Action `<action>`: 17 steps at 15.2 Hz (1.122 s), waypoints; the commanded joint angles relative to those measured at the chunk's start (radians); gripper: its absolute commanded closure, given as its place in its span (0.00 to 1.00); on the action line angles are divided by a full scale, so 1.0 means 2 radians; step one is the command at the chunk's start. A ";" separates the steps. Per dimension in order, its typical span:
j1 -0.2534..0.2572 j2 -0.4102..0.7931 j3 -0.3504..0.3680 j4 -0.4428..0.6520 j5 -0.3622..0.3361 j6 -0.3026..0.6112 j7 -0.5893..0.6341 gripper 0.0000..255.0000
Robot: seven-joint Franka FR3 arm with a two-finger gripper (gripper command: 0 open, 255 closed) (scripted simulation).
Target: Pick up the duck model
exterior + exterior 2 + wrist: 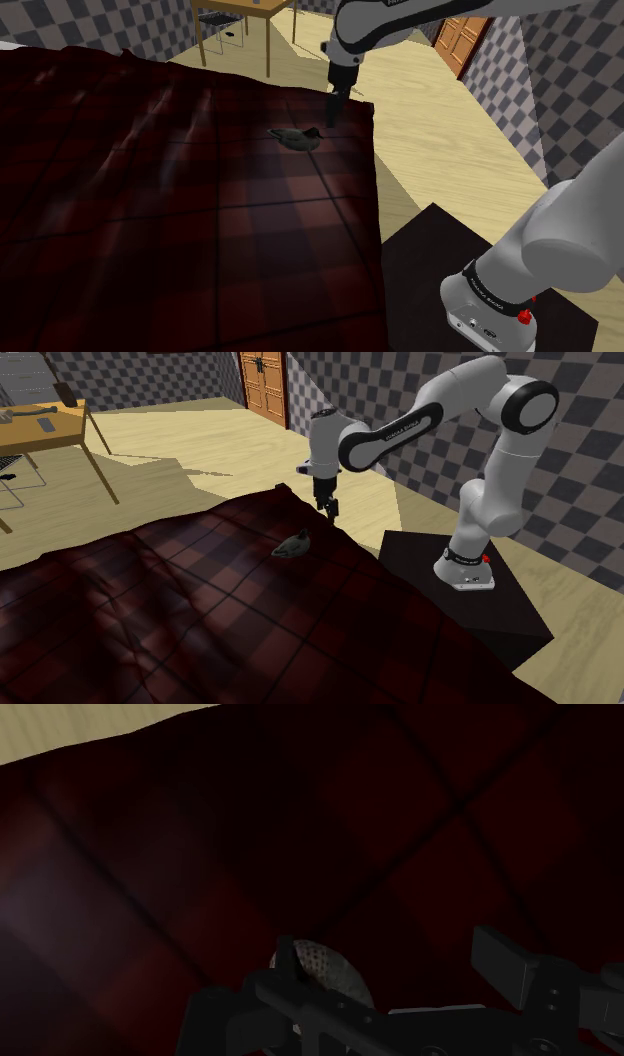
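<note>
The duck model (298, 138) is small, dark grey-green, and lies on the dark red plaid blanket (180, 220) near its far corner. My black gripper (333, 118) hangs just above the blanket, a little to the shoulder view's right of the duck, pointing down. In the second exterior view the gripper (328, 509) is above and to the right of the duck (292, 545), apart from it. In the wrist view the fingers stand apart with nothing between them, so the gripper (395, 966) is open. The speckled grey duck (328, 972) shows beside one finger (286, 956), partly hidden by the hand.
The blanket's edge (372, 170) drops to a pale wooden floor (450, 130) close to the gripper. The black stand (470, 592) sits beside the bed. A wooden table (45, 424) and a brown door (262, 387) stand farther off.
</note>
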 commanded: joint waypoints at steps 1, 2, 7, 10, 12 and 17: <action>0.002 0.040 0.002 0.037 0.004 0.004 -0.016 0.00; 0.004 0.059 0.004 0.054 0.006 0.006 -0.023 0.00; 0.010 0.153 0.015 0.151 0.013 0.005 -0.054 0.00; 0.015 0.212 0.023 0.219 0.015 -0.003 -0.071 0.00; 0.019 0.252 0.028 0.269 0.015 -0.012 -0.081 0.00; 0.020 0.270 0.029 0.267 0.014 0.007 -0.084 0.00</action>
